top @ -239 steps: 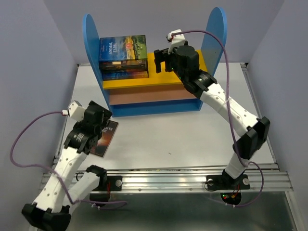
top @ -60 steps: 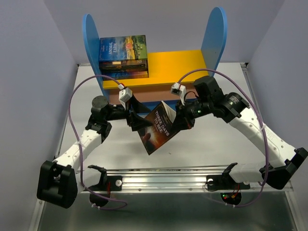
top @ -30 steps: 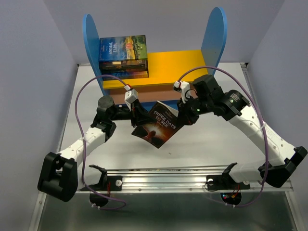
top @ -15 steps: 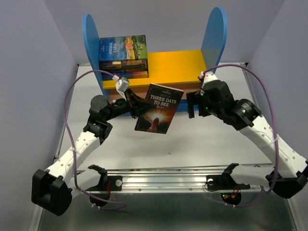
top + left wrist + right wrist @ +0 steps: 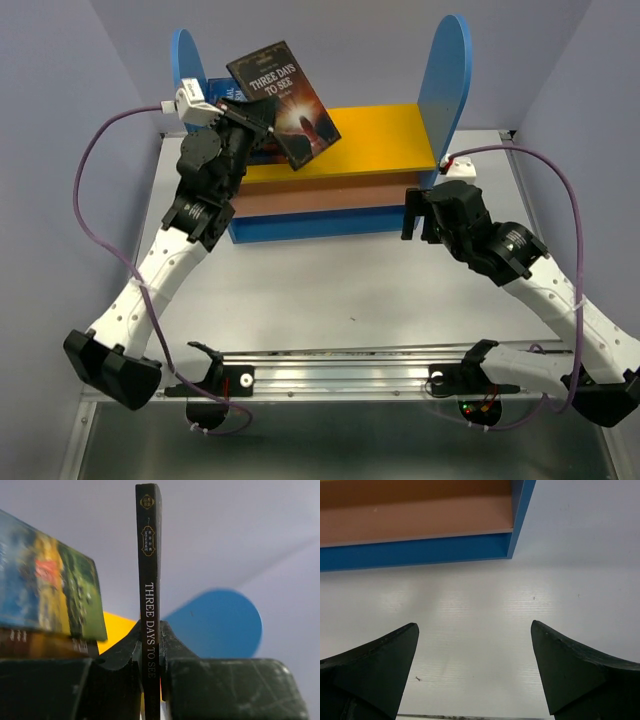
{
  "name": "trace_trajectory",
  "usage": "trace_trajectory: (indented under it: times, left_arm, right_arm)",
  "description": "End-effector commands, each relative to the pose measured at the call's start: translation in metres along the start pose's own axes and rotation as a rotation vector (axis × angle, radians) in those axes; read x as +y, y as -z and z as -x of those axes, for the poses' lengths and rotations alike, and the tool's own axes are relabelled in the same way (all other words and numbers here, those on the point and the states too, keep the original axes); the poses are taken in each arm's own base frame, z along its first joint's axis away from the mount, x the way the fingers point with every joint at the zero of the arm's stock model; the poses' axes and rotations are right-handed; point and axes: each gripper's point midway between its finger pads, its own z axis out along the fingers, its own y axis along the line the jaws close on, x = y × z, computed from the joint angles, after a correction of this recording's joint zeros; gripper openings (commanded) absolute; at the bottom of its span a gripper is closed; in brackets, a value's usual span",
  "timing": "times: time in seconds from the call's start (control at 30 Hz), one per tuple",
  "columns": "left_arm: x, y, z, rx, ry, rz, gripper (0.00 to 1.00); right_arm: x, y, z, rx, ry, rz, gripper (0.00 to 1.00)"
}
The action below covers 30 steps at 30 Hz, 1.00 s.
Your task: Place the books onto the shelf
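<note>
The book (image 5: 149, 605) clamped in the narrowed left jaws is best laid flat on the stack (image 5: 45, 595) beside them, with the right jaws spread wide, empty.

A white table (image 5: 350, 285) carried everything. At its twelve o'clock end stood the shelf (image 5: 340, 178), planted on the tabletop by its blue base (image 5: 320, 224), with a round-topped blue side panel at nine o'clock (image 5: 181, 60) and another at three o'clock (image 5: 452, 70). A pinkish-tan lower board (image 5: 320, 196) ran just above the base, and a yellow top board (image 5: 385, 130) above that. On the yellow board, toward its nine o'clock end, a stack of books (image 5: 47, 595) lay flat, the top one with a colourful picture cover. A small dark speck (image 5: 352, 320) sat on the table at six o'clock from the shelf, and a metal rail (image 5: 350, 368) ran along the table's six o'clock edge.
</note>
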Motion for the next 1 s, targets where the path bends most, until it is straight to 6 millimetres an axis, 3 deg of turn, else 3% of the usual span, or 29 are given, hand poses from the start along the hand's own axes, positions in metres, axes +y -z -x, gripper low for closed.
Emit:
trace_trajectory:
  times: [0.0,0.1,0.27,0.4,0.6,0.7,0.8,0.87,0.9,0.97]
  left_arm:
    - [-0.001,-0.023,0.072,-0.34,0.196,0.208,0.0]
    - [0.011,-0.036,0.077,-0.428,0.276,0.31,0.0]
    - [0.03,-0.034,0.078,-0.571,0.385,0.413,0.0]
    - [0.033,-0.031,0.073,-0.634,0.364,0.474,0.0]
    - [0.053,-0.023,0.06,-0.7,0.38,0.575,0.0]
    - [0.065,-0.022,0.053,-0.703,0.333,0.63,0.01]
    - [0.071,-0.022,0.049,-0.714,0.325,0.665,0.17]
    - [0.074,-0.024,0.048,-0.709,0.293,0.689,0.36]
    - [0.073,-0.023,0.049,-0.7,0.278,0.7,0.57]
    - [0.077,-0.025,0.042,-0.684,0.283,0.712,0.67]
  right_arm:
    - [0.011,-0.006,0.009,-0.041,-0.049,0.038,1.0]
    - [0.017,-0.009,0.007,-0.033,-0.04,0.059,1.0]
    - [0.025,-0.007,0.014,-0.043,-0.047,0.098,1.0]
    - [0.028,-0.009,0.013,-0.043,-0.038,0.111,1.0]
    - [0.039,-0.016,0.01,-0.026,-0.025,0.141,1.0]
    - [0.048,-0.019,0.018,-0.045,-0.035,0.17,1.0]
    - [0.07,-0.023,0.031,-0.069,-0.02,0.254,1.0]
    - [0.084,-0.025,0.033,-0.06,-0.005,0.306,1.0]
    - [0.092,-0.028,0.034,-0.049,0.005,0.329,1.0]
    - [0.099,-0.03,0.037,-0.049,0.013,0.35,1.0]
